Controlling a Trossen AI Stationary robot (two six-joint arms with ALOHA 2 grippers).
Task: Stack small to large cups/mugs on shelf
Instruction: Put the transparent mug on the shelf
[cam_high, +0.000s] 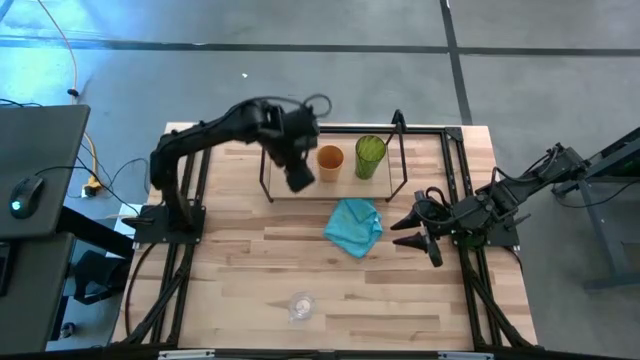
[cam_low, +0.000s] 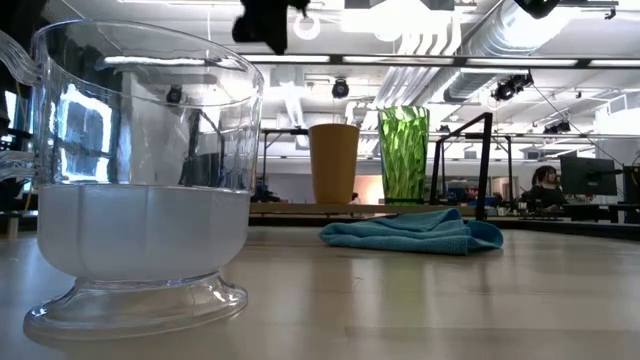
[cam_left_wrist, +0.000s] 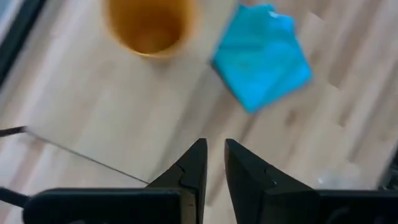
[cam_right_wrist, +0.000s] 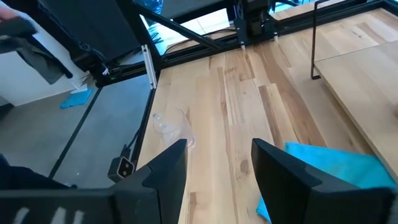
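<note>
Two cups on the shelf, one on the table

On the light wood table (cam_high: 230, 270), the orange cup (cam_high: 330, 159) and green tumbler (cam_high: 369, 156) stand on the shelf (cam_high: 268, 188); the clear glass cup (cam_high: 300, 306) sits well in front, beyond the turquoise cloth (cam_high: 354, 226). The left gripper (cam_high: 300, 178), fingers narrowly parted and empty, hovers over the shelf; the right gripper (cam_high: 412, 230), partly open, waits beside the cloth.

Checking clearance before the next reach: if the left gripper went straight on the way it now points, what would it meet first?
Probably the bare table top just in front of the shelf: the left gripper, empty, points down at it, beside the orange cup. Depth is unclear.
</note>
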